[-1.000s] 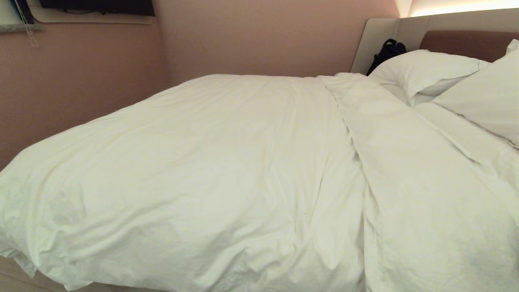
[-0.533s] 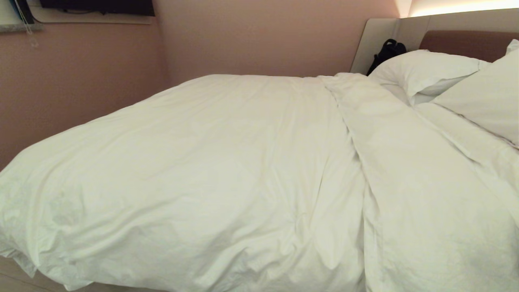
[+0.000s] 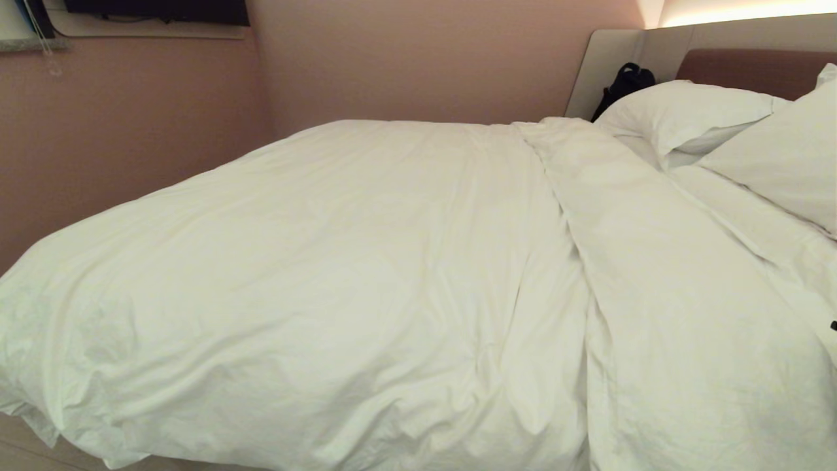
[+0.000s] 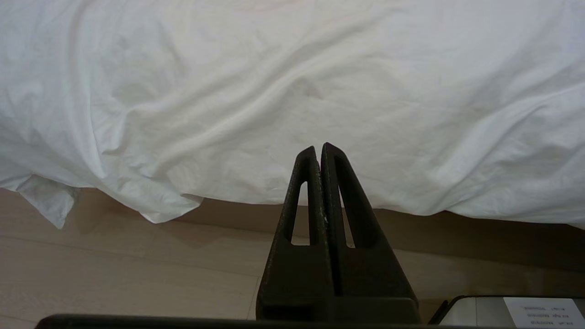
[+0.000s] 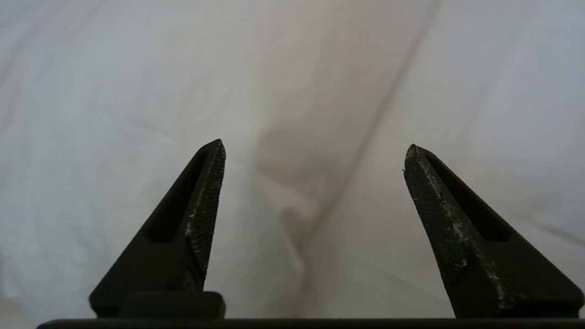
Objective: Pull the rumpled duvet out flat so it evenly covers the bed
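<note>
So nearest the camera, the left tool [image 4: 320, 153] hangs low by the pale wood floor [image 4: 114, 269], its two black prongs pressed tight together with nothing between them, pointing at the hanging edge of the thick, puffy white cotton duvet [image 3: 340, 275]. The right tool [image 5: 314, 153] hovers right over white fabric, prongs spread wide, gripping nothing. The duvet fills the middle and lower frame of the head view, covering the bed, with a long ridge running right of centre. Further back, upper right, sit plump white pillows [image 3: 686, 111] against the padded brown headboard [image 3: 752, 69].
</note>
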Controlling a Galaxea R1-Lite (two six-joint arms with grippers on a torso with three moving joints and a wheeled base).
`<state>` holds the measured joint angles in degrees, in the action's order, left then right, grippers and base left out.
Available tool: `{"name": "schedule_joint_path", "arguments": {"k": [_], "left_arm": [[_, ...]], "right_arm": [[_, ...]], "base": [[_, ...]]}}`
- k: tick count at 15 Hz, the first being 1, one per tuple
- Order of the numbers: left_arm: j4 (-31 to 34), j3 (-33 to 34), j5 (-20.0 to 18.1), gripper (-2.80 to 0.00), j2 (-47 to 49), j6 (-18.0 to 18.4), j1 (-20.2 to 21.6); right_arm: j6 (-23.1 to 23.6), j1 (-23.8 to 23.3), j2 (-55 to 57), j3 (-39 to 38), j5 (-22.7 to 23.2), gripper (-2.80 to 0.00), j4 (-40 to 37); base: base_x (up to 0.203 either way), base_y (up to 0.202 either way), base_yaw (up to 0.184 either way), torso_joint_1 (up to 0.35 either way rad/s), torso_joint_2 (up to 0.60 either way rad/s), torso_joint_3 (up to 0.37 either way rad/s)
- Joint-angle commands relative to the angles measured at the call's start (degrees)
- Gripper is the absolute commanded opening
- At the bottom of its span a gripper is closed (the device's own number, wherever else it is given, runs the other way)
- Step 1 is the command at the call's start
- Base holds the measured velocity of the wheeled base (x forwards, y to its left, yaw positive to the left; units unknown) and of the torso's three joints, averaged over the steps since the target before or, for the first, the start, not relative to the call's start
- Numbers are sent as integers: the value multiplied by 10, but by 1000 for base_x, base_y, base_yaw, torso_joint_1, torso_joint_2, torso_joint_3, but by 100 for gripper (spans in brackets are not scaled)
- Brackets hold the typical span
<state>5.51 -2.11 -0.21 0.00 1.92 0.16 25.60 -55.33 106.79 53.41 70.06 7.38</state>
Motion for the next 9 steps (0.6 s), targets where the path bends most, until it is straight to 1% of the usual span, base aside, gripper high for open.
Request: {"name": "schedule_joint_path", "arguments": {"k": [1, 5, 9], "left_arm": [[0, 0, 0, -280, 0, 0, 0], [0, 0, 0, -280, 0, 0, 0], [0, 0, 0, -280, 0, 0, 0]], "right_arm": [[32, 9, 14, -4, 34, 0, -120], [42, 22, 32, -9, 34, 0, -130], [49, 24, 52, -8, 33, 0, -130]], "base": [[0, 0, 0, 0, 0, 0], [0, 0, 0, 0, 0, 0], [0, 0, 0, 0, 0, 0]]}}
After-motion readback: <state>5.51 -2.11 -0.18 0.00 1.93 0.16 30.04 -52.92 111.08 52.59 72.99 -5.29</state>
